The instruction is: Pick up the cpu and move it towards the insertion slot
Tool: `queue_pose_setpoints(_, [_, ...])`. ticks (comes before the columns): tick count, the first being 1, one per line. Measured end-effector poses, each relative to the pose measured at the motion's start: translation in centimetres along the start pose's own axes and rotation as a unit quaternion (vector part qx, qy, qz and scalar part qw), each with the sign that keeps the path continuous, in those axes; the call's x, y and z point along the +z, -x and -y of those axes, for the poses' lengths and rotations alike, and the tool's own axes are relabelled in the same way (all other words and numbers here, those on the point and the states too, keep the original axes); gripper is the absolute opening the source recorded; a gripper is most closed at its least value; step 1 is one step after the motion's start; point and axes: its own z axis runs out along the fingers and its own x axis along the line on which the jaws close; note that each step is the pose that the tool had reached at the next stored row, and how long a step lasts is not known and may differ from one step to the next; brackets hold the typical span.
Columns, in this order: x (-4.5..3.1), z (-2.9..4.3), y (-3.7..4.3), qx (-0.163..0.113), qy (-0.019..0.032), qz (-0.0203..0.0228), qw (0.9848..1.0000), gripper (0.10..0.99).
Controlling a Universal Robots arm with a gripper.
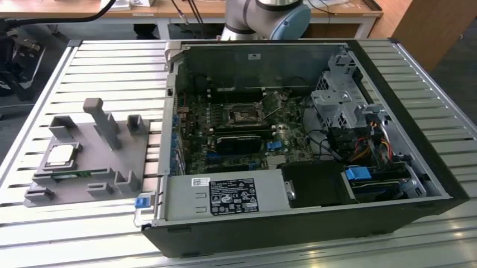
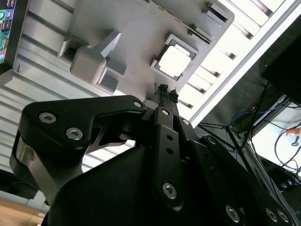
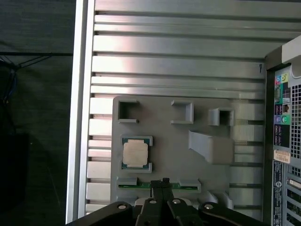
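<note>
Silvery lid, pale rim: the cpu (image 1: 62,155) lies flat in its square pocket on the grey fixture plate (image 1: 104,167). The plate sits on the slatted metal worktop (image 1: 111,67), at the exterior view's left. The insertion slot (image 1: 244,115) is well apart from it, on the board inside the open computer case (image 1: 417,167), and its dark centre is unoccupied.

Pincer (image 3: 163,182): fingertips together, nothing between them. In the first wrist view it hangs above the plate, its tips over the green memory stick (image 3: 128,186) rather than over the cpu (image 3: 136,153), which lies just beside that line. The second wrist view agrees: pincer (image 2: 166,90) short of the cpu (image 2: 174,61). Chip not yet touched; pick not begun.

Risks, as judged:
- A descent with the tips together would land them on the lid or the plate and grasp nothing.
- With this offset, the fingers could close on the memory stick or its holders instead.
- The raised pocket corners hug the chip. A slightly skewed approach may catch a corner and tilt the chip.
- The chip is thin and flat, offering little edge to grip, so it may slip during the carry over the case wall.
</note>
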Motion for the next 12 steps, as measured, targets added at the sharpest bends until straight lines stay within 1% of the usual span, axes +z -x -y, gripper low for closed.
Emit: queue_pose_setpoints(12, [0.26,-0.02,-1.8,0.0,0.0,0.0,1.0,0.106])
